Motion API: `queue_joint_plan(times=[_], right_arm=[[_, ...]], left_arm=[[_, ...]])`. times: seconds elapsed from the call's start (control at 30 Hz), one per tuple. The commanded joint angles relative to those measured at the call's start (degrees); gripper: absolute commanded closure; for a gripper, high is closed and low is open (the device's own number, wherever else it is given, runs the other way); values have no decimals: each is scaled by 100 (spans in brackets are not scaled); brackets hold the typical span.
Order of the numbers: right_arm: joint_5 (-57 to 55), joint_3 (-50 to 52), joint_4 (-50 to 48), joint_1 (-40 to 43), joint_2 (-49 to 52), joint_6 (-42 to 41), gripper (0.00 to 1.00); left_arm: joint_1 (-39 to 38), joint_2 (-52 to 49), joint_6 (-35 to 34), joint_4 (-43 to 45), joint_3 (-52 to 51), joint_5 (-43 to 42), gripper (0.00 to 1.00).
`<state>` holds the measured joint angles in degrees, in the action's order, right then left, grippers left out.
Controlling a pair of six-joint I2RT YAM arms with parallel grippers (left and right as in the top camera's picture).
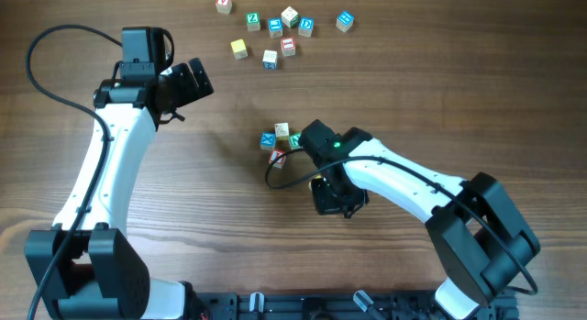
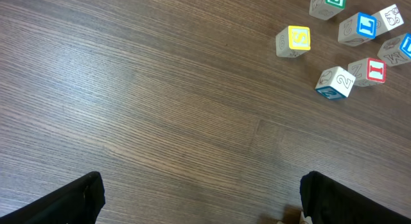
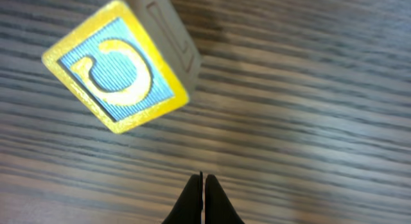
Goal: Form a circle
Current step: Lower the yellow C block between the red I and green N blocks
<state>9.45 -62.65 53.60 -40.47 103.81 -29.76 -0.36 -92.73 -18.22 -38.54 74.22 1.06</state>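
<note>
Wood-grain table (image 1: 202, 192) fills every view, its boards running left to right. Along the near edge lies a dark rail (image 1: 275, 306) between the two arm bases. At the far edge a loose scatter (image 1: 280, 31) of letter cubes sits close to the top of the overhead view, with little room behind it.

The circle (image 1: 278, 142) lies mid-table, well apart from the scatter, with a bare strip of wood between them. From above its blue, cream and red cubes show whole. A green one is half hidden under the right arm, which crowds the circle's right side. A black cable (image 1: 275, 178) loops in the air just below it. Left of the circle the wood is open all the way to the left arm.

The right gripper (image 3: 202, 193) has its fingers pressed together, holding nothing, low over the wood. A yellow cube (image 3: 122, 73) with a blue face stands just ahead of the fingertips and to their left, clear of them, turned at an angle to the grain. Whether it touches its neighbours cannot be told from this close view.

The left gripper (image 2: 202, 189) hangs at the upper left of the table with its fingers spread wide and nothing between them. Bare wood lies under it except for a cube partly hidden by its right finger, and the nearest scatter cubes are off towards the top right corner of its view.
</note>
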Motion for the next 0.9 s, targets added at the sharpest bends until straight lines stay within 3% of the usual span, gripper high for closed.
queue_joint_plan(times=[0.0, 0.53, 0.87], right_arm=[[249, 144, -345, -24, -94, 33, 95], [-538, 203, -1821, -17, -94, 433, 96], [-691, 203, -2264, -17, -94, 754, 96]], left_arm=[[22, -17, -48, 17, 0, 52, 0], [22, -17, -48, 17, 0, 52, 0], [22, -17, -48, 17, 0, 52, 0]])
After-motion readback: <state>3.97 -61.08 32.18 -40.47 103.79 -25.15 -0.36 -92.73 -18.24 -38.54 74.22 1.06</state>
